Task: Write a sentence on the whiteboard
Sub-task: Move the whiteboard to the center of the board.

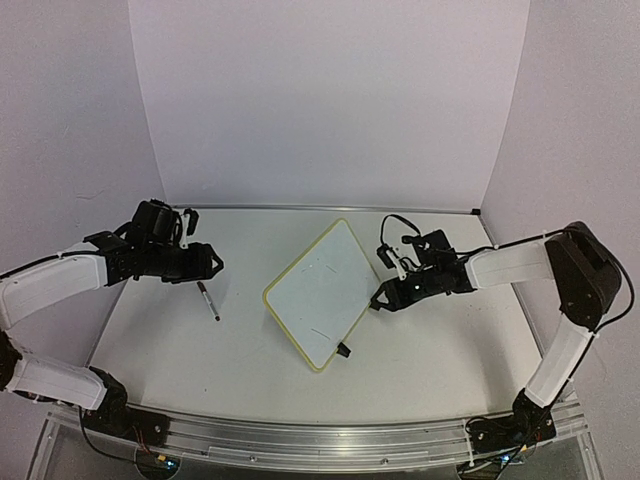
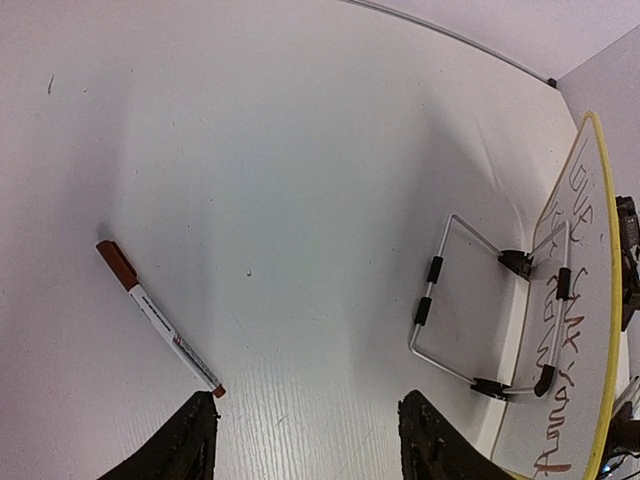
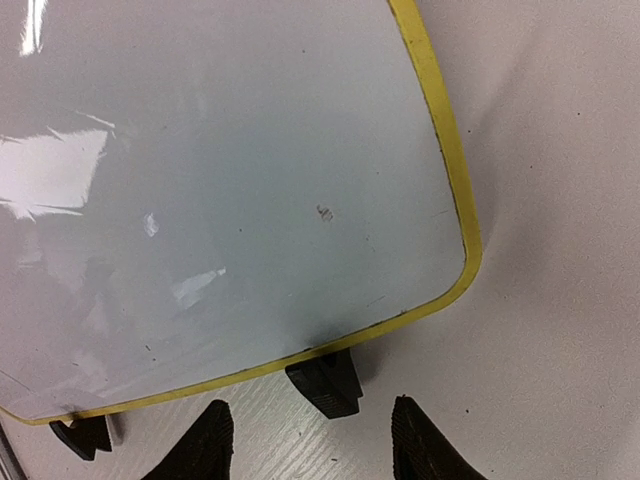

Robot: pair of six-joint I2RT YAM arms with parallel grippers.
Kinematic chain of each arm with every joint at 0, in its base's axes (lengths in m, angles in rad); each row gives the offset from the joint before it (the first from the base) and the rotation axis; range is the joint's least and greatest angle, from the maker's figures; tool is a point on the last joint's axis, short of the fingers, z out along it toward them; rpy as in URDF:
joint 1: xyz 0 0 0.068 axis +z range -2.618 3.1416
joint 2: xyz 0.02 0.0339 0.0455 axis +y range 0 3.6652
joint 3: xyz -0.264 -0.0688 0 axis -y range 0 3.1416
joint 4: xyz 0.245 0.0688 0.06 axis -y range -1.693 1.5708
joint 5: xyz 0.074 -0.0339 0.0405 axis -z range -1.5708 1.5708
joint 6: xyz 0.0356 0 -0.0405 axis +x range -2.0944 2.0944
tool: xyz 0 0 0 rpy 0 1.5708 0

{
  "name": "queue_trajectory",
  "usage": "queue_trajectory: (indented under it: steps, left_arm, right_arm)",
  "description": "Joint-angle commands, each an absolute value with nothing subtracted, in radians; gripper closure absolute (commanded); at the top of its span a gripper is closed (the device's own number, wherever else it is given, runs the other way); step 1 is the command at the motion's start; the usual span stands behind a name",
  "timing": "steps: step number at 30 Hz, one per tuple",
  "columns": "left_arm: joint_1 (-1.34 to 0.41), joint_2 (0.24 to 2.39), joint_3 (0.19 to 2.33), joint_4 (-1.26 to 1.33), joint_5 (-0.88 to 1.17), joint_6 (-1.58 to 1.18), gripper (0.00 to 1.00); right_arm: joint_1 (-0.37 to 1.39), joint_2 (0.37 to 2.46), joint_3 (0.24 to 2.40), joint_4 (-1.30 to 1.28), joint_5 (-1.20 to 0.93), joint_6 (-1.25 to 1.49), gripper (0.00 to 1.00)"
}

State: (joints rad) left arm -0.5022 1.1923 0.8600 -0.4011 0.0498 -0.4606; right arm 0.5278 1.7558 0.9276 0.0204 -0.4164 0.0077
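My left gripper (image 2: 307,425) is hovering wide, empty, marker (image 2: 160,320) lying lower left; my right gripper (image 3: 310,435) is gaping empty below the whiteboard (image 3: 220,200).

From the left wrist you get only the tips of the left claw (image 2: 307,435); the bottom edge cuts off the rest. The whiteboard (image 2: 588,255) runs off the bottom edge there, and the sentence (image 2: 552,330) lies so slantwise that you cannot read it. From the right wrist the right claw (image 3: 305,440) also shows only its tips, the board's top and left side are cut off, a small mark (image 3: 323,211) is too small to read, and a black clip (image 3: 325,385) sits partly under the frame.
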Motion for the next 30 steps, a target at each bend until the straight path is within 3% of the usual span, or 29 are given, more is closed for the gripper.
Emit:
queue_trajectory:
  steps: [1,17,30]
  left_arm:
    - [-0.491,1.193,0.894,-0.405,0.051,-0.452,0.38]
    - [-0.478,1.193,0.927,-0.414,0.053,-0.465,0.36]
    - [-0.466,1.179,0.917,-0.422,0.049,-0.462,0.35]
  right_arm:
    - [0.529,1.788,0.975,-0.021,-0.415,-0.046,0.50]
    - [0.569,1.884,1.050,-0.050,-0.368,-0.082,0.58]
    - [0.618,1.878,1.009,0.004,-0.227,-0.045,0.78]
